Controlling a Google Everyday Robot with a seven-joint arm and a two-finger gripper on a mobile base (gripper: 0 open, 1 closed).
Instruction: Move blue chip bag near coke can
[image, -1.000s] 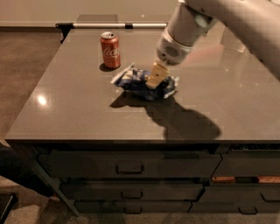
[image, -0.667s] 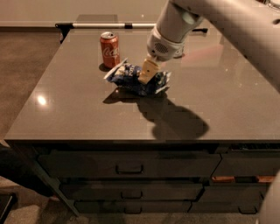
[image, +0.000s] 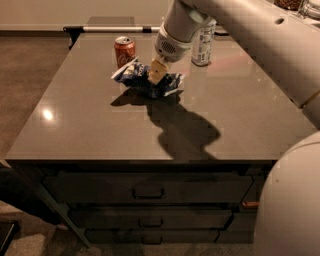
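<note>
At crinkly blue chip bag (image: 131, 76), claw (image: 156, 76) opening, cylindrical coke can (image: 124, 50) just beside.

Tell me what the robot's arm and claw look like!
The arm is fat, round and pale grey-white, with a small dark hole on top. Its wrist has a dotted grille. The claw, at the bag, is small and tan.

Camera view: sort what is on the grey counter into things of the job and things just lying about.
Job:
- crinkly dark blue chip bag, mid-counter
- small red coke can, close behind the bag to its left
- gripper, opening at the bag

Lying about:
- tall pale container at the back, partly hidden by the arm
- grey counter itself
</note>
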